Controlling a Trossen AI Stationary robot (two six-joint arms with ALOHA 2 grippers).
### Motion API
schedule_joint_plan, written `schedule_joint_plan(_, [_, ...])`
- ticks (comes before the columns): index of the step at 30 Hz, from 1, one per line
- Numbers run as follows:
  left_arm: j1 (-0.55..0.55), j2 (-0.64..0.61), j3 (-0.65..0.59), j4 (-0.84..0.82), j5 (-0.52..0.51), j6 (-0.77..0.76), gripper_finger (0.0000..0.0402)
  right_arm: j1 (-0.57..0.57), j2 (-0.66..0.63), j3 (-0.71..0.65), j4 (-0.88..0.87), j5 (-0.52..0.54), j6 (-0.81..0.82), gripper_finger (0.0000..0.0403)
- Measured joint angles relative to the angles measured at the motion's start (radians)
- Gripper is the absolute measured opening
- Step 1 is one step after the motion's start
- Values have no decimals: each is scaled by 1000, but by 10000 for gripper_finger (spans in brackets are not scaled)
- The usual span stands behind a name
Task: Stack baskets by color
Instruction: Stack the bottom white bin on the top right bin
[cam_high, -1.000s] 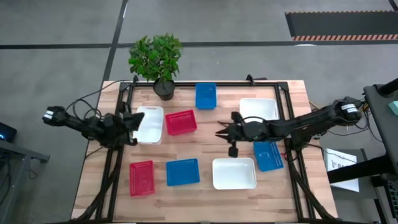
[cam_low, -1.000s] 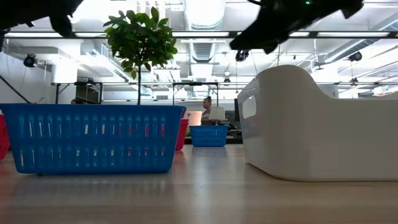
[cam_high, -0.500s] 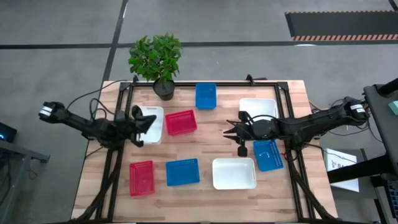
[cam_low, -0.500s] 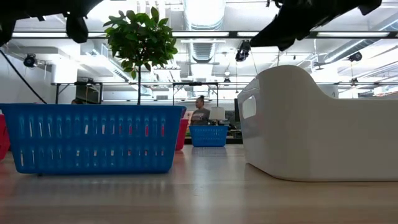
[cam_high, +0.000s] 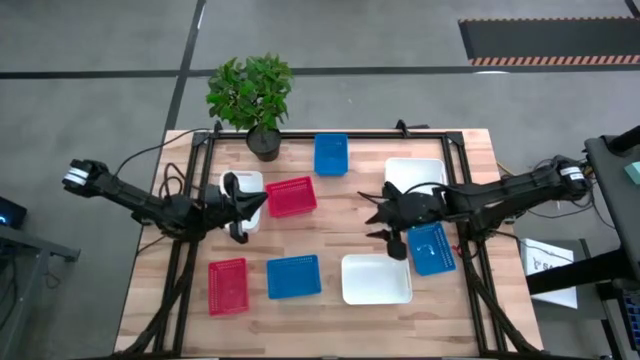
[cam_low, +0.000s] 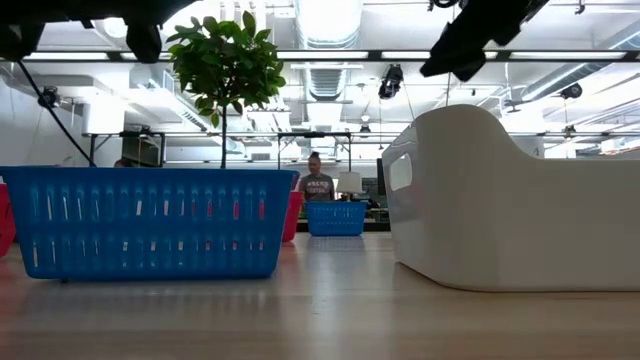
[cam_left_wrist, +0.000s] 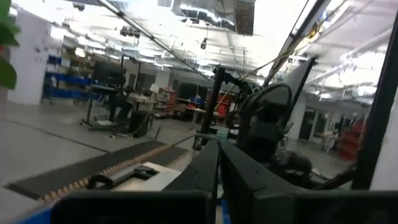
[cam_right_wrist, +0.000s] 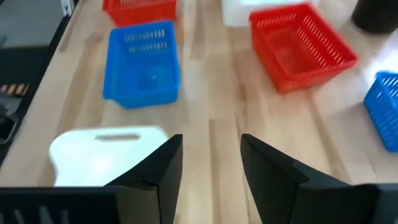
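Observation:
Eight baskets rest on their bases on the wooden table. At the far side are a blue basket (cam_high: 331, 153) and a white basket (cam_high: 415, 175). In the middle are a white basket (cam_high: 238, 185), a red basket (cam_high: 291, 197) and a blue basket (cam_high: 432, 249). Near the front lie a red basket (cam_high: 228, 286), a blue basket (cam_high: 294, 276) and a white basket (cam_high: 376, 279). My left gripper (cam_high: 258, 201) is shut and empty, above the gap between the left white and the red basket. My right gripper (cam_high: 379, 215) hangs open and empty over bare wood, just beyond the near white basket (cam_right_wrist: 102, 152).
A green plant in a black pot (cam_high: 252, 95) stands at the table's far edge, left of the far blue basket. A black frame (cam_high: 455, 170) runs around the work area. Bare wood (cam_high: 350, 215) lies at the table's middle. A person (cam_low: 318, 184) is in the room beyond.
My left gripper, still shut, has gone toward the table's right edge, across the left white basket toward the red one. My right gripper has opened and drawn back a little toward the right edge. No basket has moved.

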Motion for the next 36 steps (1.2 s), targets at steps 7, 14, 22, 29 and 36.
schedule_joint_plan(7, [2, -8, 1, 8, -2, 60, 0, 129, 114, 183, -193, 3, 76, 151])
schedule_joint_plan(14, [2, -18, 1, 9, -2, 92, 0, 264, 307, 389, -337, 7, 186, 146])
schedule_joint_plan(22, [2, -23, 1, 9, -2, 110, 0, 387, 498, 544, -425, 7, 266, 163])
schedule_joint_plan(29, [2, -10, -1, 7, -1, 113, 0, 452, 636, 646, -676, 8, 407, 173])
schedule_joint_plan(36, [2, -7, -2, 7, -1, 114, 0, 456, 724, 648, -679, 11, 386, 173])
